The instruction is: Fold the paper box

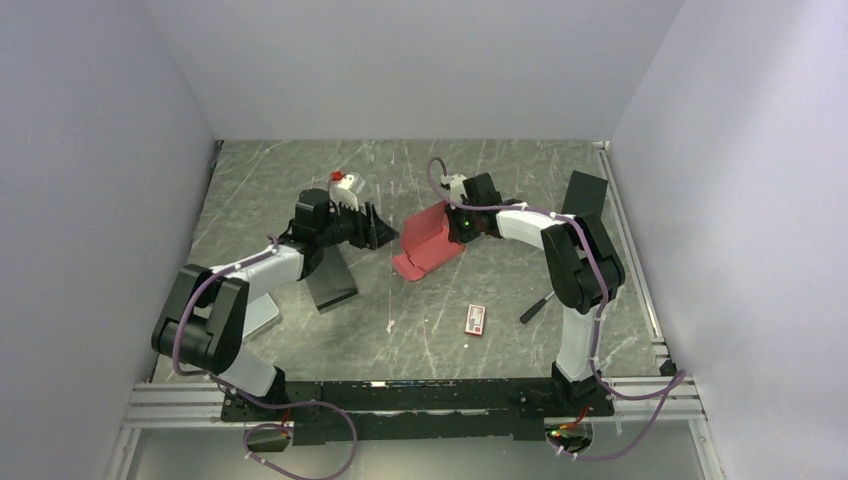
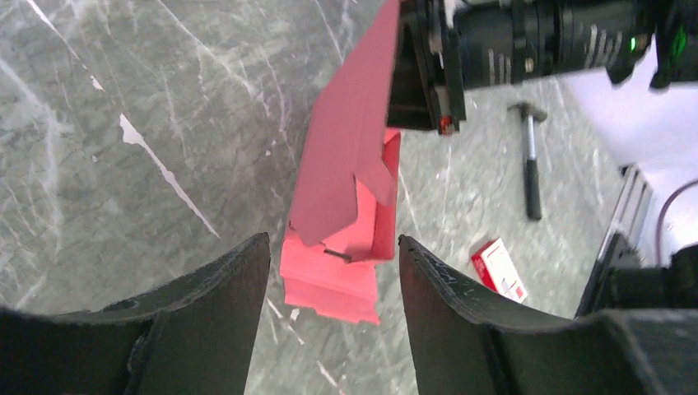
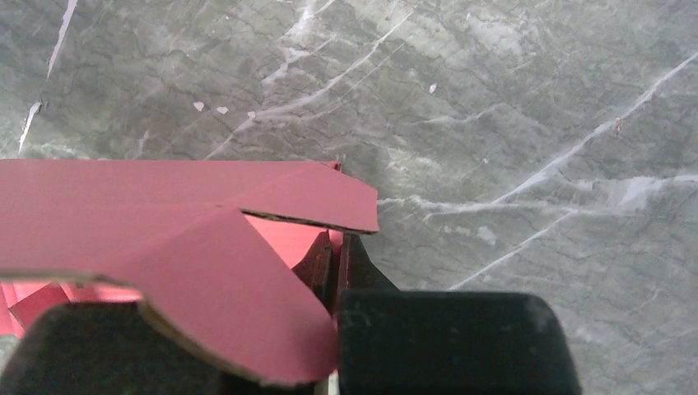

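Top external view: paper box half-formed near middle of surface, one panel lying flat, another raised upright. Right gripper pinched tight on raised wall from right-edge side, likely to keep wall standing and stop box sliding. Left gripper just beside box on opposite side, jaws apart, nothing between them; seems lined up for loose flap. Black box beneath left arm, printed packet toward near edge, well apart.
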Robot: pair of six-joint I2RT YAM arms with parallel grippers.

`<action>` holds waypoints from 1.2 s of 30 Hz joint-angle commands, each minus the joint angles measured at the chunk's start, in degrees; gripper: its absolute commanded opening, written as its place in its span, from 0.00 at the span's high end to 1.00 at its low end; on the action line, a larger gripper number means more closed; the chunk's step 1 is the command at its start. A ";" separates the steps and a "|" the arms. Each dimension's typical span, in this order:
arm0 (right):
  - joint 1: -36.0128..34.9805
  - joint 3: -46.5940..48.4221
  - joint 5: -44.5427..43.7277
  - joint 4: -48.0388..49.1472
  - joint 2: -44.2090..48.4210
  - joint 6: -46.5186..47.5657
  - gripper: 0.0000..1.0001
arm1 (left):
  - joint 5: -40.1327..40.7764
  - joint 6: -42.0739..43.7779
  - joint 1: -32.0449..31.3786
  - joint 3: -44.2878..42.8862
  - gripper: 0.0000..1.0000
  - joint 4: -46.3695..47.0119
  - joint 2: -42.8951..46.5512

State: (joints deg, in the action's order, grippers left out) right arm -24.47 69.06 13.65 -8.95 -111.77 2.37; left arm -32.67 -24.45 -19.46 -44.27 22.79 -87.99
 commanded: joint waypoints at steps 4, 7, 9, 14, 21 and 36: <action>-0.61 0.35 1.02 -2.96 -2.38 -0.16 1.00 | -7.54 16.79 -0.53 4.66 0.36 4.81 2.99; -0.67 0.30 0.96 -2.88 -2.32 -0.12 1.00 | -8.43 17.18 -1.43 3.15 0.37 7.04 -0.74; -0.67 0.29 0.89 -3.00 -2.31 -0.03 1.00 | -8.51 17.49 -2.06 1.94 0.37 8.68 -3.39; -0.62 0.29 0.94 -3.00 -2.42 -0.08 1.00 | -8.18 17.23 -3.65 -0.07 0.40 13.77 -7.88; -0.67 0.45 1.20 -3.16 -2.46 -0.05 1.00 | -6.18 19.77 -4.18 -1.23 0.58 15.30 -10.06; -0.64 0.40 1.45 -3.19 -2.23 0.17 1.00 | -10.17 39.66 -3.92 -8.32 1.00 -2.79 -11.66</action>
State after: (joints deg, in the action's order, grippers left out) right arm -24.23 69.36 13.78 -9.10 -111.94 2.33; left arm -39.35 4.21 -22.68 -49.19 27.16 -99.24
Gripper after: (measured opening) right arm 0.035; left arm 0.012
